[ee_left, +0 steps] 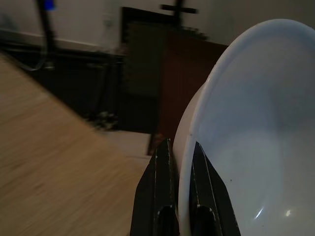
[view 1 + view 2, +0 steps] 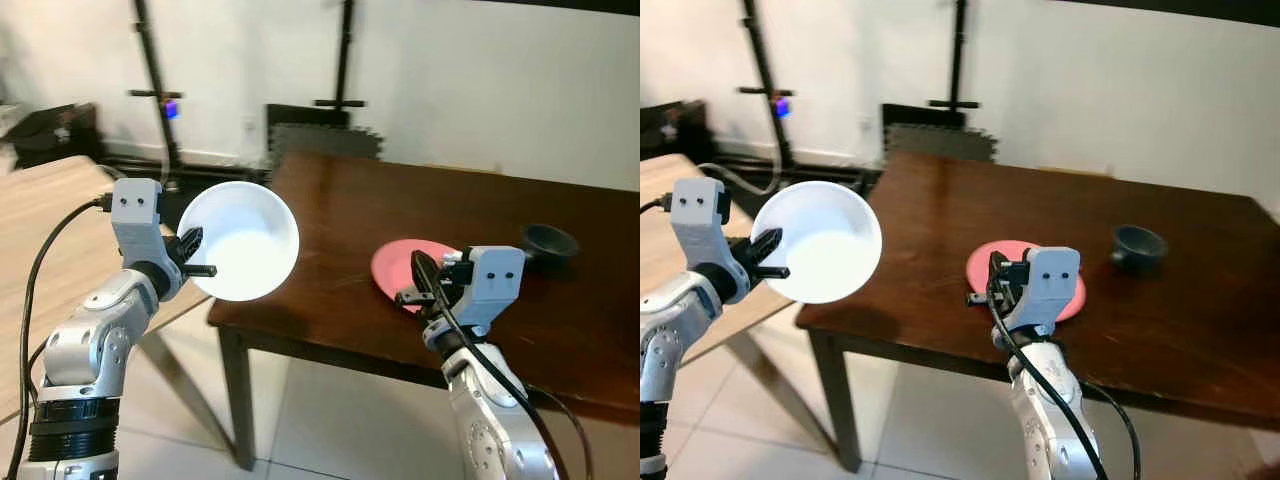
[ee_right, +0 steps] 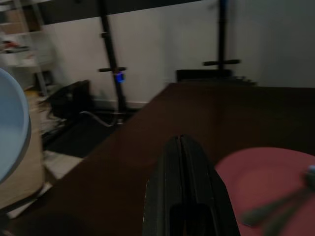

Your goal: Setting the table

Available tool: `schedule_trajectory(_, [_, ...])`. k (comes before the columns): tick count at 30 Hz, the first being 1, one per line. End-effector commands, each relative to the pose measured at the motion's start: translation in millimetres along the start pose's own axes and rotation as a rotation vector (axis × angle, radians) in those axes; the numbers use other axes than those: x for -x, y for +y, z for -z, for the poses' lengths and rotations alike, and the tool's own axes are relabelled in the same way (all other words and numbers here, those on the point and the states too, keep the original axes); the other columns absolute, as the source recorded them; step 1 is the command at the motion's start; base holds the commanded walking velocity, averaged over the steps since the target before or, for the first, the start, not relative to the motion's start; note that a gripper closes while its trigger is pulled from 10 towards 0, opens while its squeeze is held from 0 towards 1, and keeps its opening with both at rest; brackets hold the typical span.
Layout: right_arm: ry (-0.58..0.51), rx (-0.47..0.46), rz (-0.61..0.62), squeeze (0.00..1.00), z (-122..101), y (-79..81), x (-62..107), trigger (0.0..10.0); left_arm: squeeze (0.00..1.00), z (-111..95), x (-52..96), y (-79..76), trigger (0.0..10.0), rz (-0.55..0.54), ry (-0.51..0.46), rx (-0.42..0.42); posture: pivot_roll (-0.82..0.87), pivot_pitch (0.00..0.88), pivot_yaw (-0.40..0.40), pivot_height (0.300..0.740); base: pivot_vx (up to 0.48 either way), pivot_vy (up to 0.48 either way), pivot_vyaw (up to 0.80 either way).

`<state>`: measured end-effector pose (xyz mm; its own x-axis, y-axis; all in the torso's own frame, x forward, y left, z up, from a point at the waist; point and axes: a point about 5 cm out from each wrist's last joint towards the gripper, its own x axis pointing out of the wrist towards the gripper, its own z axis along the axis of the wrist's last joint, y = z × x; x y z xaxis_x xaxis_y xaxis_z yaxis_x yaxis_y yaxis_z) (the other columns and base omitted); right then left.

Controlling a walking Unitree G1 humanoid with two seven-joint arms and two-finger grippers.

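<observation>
Black left gripper (image 1: pixel 178 162) pinches the white bowl's (image 2: pixel 245 240) rim, left of frame. Its destination, the dark table (image 2: pixel 330 210), lies to the right. Right gripper (image 3: pixel 182 147), fingers pressed together and empty, hovers beside the pink plate (image 2: pixel 985 262).

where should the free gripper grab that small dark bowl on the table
Pinch the rim of the dark bowl from above, one finger inside and one outside. It sits upright, mouth open, with bare table around it. The right gripper, fingers shut above the pink plate, is nearest.
</observation>
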<state>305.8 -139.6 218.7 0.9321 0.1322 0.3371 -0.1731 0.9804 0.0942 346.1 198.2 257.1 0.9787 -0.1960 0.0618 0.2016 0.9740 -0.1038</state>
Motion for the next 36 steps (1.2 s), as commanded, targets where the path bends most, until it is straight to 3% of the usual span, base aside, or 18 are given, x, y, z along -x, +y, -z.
schedule_trajectory(1, [0.008, 0.004, 0.007, 0.0, 2.6, -1.9, 0.9, 10.0, 0.0, 0.0, 1.6, -1.6, 10.0, 0.004, -0.009, -0.012, 0.04, 0.029, 0.008, 0.74, 0.0, 0.0, 0.8])
schedule_trajectory(36, [0.0, -0.013, 0.015, 0.0, 3.2, -1.6, 2.4, 10.0, 0.0, -1.7, -1.6, -5.3, 10.0, 0.003, -0.007, -0.012, 0.05, 0.042, 0.015, 0.74, 0.0, 0.0, 0.8])
